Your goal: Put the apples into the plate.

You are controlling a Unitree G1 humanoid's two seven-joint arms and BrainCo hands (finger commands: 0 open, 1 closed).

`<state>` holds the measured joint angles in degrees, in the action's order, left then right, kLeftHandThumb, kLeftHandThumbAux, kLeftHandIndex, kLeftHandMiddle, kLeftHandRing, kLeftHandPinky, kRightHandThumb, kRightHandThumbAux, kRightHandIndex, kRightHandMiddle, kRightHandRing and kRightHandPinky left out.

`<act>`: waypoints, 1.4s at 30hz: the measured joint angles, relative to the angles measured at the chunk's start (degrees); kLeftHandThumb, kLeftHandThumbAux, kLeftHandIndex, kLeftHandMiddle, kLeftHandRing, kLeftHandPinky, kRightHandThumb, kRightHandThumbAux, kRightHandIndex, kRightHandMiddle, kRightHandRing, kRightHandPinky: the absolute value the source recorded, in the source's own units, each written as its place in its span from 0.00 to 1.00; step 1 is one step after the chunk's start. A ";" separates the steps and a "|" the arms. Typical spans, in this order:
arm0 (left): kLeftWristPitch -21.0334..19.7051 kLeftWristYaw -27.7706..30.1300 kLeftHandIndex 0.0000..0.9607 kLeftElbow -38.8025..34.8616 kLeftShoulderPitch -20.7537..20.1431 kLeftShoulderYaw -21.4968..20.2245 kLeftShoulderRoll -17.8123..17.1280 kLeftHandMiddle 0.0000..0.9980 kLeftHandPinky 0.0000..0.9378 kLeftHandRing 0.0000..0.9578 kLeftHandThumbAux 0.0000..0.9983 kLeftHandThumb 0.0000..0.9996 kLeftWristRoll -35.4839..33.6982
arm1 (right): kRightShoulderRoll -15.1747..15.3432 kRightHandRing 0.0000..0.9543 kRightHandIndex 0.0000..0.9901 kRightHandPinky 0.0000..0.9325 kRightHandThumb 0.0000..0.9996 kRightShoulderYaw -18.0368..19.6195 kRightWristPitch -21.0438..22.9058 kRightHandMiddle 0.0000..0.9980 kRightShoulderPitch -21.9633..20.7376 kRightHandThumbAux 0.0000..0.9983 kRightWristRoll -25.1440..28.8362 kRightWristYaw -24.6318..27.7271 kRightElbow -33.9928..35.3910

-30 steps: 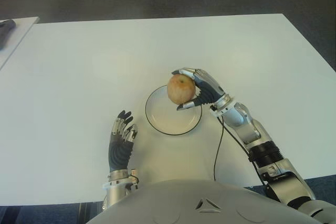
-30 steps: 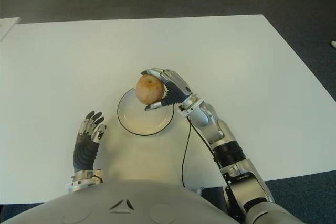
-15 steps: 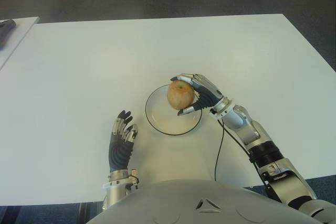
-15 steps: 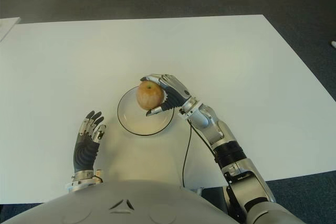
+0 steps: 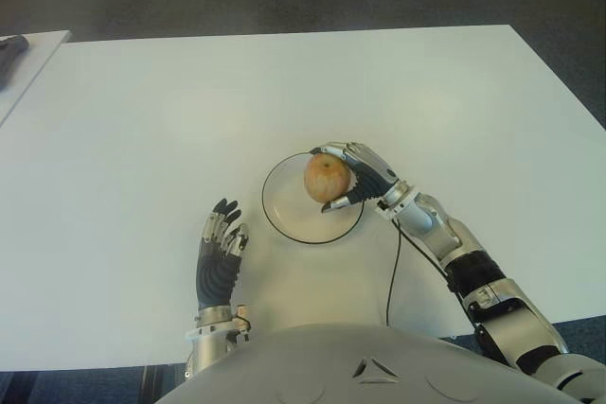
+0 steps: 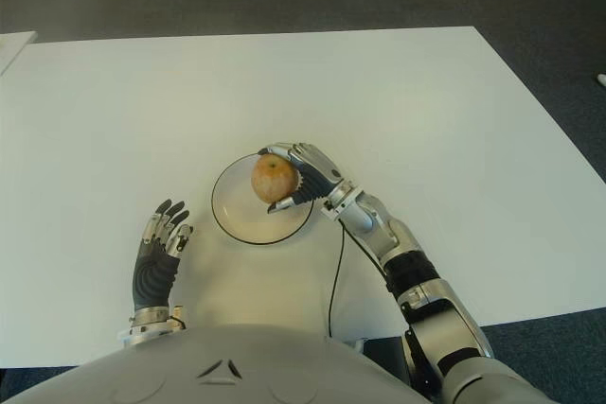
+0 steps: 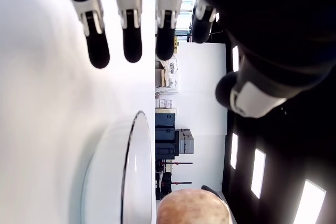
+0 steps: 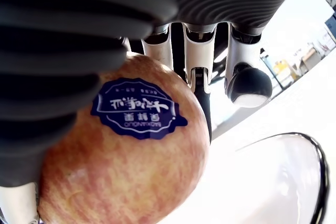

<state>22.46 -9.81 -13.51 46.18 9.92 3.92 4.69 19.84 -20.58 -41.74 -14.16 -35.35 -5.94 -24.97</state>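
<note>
While the left hand (image 5: 220, 254) shows near the body, left of the plate (image 5: 284, 224), fingers straight and empty, the right hand (image 5: 365, 172) has its fingers wrapped around the apple (image 5: 326, 177) over the plate's right side. Risk: an early or off-centre release lets the apple roll over the high rim onto the table (image 5: 142, 120).

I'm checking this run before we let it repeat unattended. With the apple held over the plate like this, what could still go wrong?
1. The right hand grips the apple over the right part of the plate, near its rim, so a release here might send it rolling onto the table.
2. The fingers wrap the fruit closely; opening unevenly could nudge it sideways.
3. The plate looks deep in the left wrist view, with high sides that help stop a roll. The left hand shows left of the plate, too far to help.
</note>
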 measured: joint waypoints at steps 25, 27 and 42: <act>-0.28 0.00 0.12 -0.10 -0.07 0.08 0.03 0.17 0.25 0.18 0.55 0.22 0.89 | -0.99 0.86 0.45 0.87 0.72 -4.37 -1.01 0.87 -4.40 0.71 -6.27 -5.12 -7.35; -0.29 0.00 0.12 -0.10 -0.08 0.08 0.03 0.17 0.25 0.18 0.55 0.22 0.90 | -0.98 0.82 0.45 0.82 0.72 -4.77 -0.92 0.83 -4.50 0.71 -7.01 -5.65 -7.47; -0.28 0.00 0.12 -0.09 -0.32 0.08 0.04 0.17 0.25 0.18 0.55 0.22 1.04 | -0.45 0.18 0.14 0.17 0.40 -5.80 1.76 0.18 -4.56 0.49 -7.42 -4.33 -4.35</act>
<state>22.18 -9.81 -13.60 45.86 10.00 3.95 5.74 19.39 -26.39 -39.97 -18.73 -42.77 -10.27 -29.32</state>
